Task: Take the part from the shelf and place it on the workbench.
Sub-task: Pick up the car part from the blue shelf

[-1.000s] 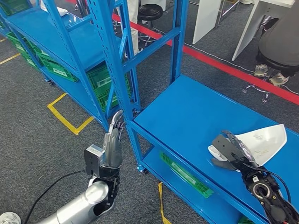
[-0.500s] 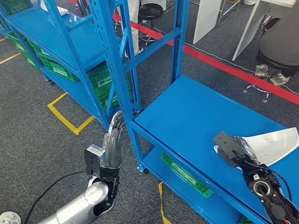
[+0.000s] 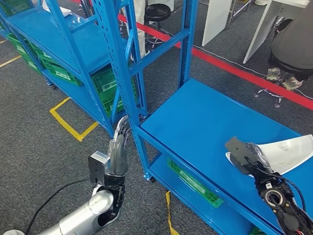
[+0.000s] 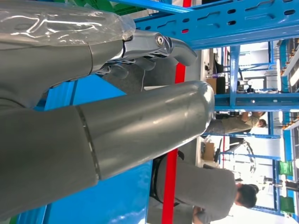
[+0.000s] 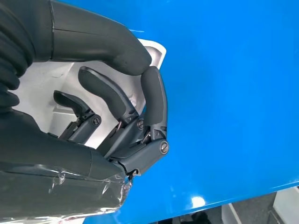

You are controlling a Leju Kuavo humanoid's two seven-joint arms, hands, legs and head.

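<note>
While my right hand (image 3: pixel 248 157) has its fingers (image 5: pixel 154 100) clamped on the white part (image 3: pixel 286 152) at the shelf (image 3: pixel 207 117), my left hand (image 3: pixel 117 152) hangs empty, fingers straight, so carrying and placing remain.

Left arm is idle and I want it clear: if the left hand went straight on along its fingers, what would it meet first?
Most likely the blue shelf upright: the left hand points up at it, fingertips already close, though depth is unclear.

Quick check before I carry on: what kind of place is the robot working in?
Probably a factory or warehouse floor: blue steel shelving, green parts crates stored low, and yellow and red floor marking lines.
</note>
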